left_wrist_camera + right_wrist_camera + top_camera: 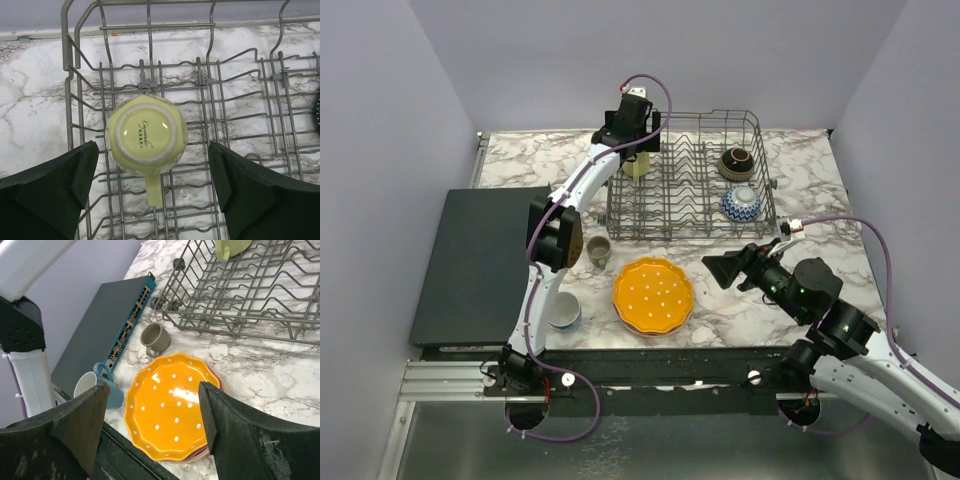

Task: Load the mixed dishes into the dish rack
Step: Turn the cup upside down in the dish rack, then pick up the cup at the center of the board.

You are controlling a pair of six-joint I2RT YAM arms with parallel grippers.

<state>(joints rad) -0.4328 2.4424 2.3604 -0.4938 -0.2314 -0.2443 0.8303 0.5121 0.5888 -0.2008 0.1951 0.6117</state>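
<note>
Inverted pale yellow mug [145,135], printed base up, sits in dish rack [240,100] below left gripper [153,155], spread wide, empty. Likewise unclenched, empty: right gripper [152,395] over scalloped orange white-dotted plate [170,405].

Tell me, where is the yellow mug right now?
The yellow mug sits upside down at the dish rack's left end in the top view, beneath the open left gripper.

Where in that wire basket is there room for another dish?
The middle rows of the dish rack are bare, between the yellow mug at its left end and the brown bowl and blue bowl at its right. The right end is crowded.
</note>
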